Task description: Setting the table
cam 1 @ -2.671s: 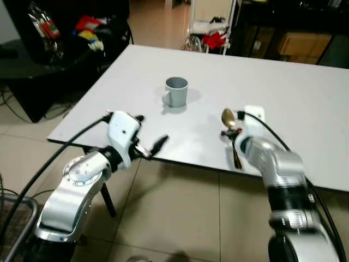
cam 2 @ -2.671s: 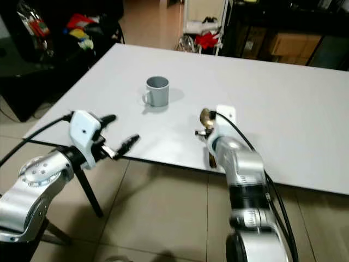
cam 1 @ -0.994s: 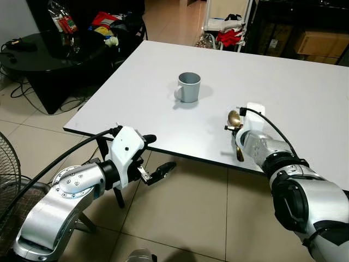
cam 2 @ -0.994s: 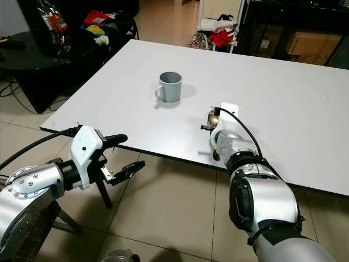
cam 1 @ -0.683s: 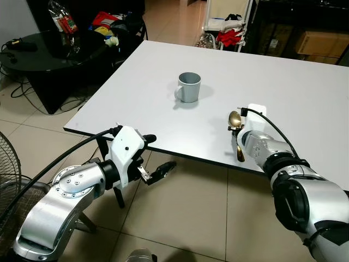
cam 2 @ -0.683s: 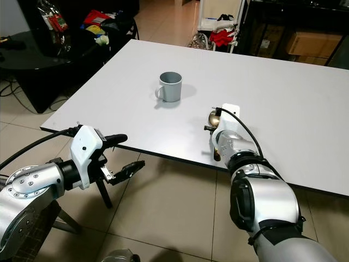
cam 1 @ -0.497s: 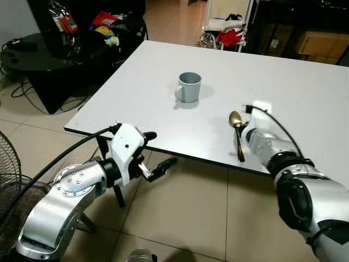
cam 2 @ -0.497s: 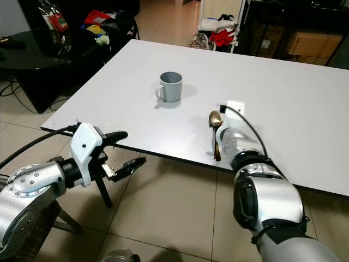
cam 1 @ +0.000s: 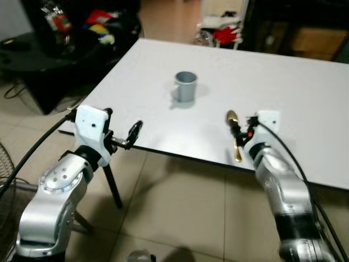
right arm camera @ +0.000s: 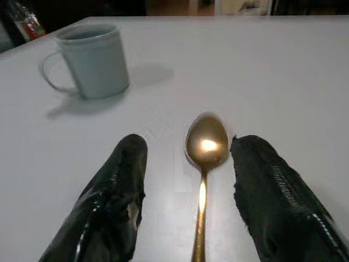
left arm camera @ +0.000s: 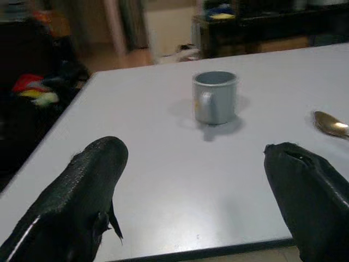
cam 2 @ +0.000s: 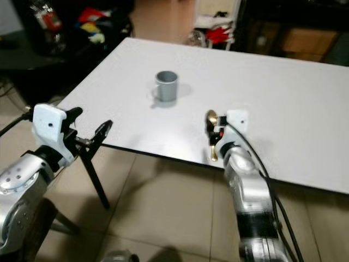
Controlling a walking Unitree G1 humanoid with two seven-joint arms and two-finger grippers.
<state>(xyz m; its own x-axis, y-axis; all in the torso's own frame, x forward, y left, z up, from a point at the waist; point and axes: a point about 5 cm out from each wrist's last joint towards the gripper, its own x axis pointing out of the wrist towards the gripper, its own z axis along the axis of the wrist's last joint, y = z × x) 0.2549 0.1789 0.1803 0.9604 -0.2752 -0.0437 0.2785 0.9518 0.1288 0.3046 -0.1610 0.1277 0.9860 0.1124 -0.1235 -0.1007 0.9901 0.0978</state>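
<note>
Lying flat near the front edge of the white table (cam 1: 305, 93), the gold spoon (right arm camera: 204, 158) sits between the spread fingers of the right gripper (right arm camera: 191, 202), whose jaws stand wide on either side of it without touching it. A grey mug (cam 1: 185, 87) stands upright farther back on the table, well apart from the spoon, its handle turned toward the robot's left. Out past the table's front left corner, the left gripper (cam 1: 133, 131) hangs in the air with its jaws wide and holding nothing.

left pincer (cam 1: 121, 136): raised to table edge | spoon (cam 1: 234, 136): released, lying flat
</note>
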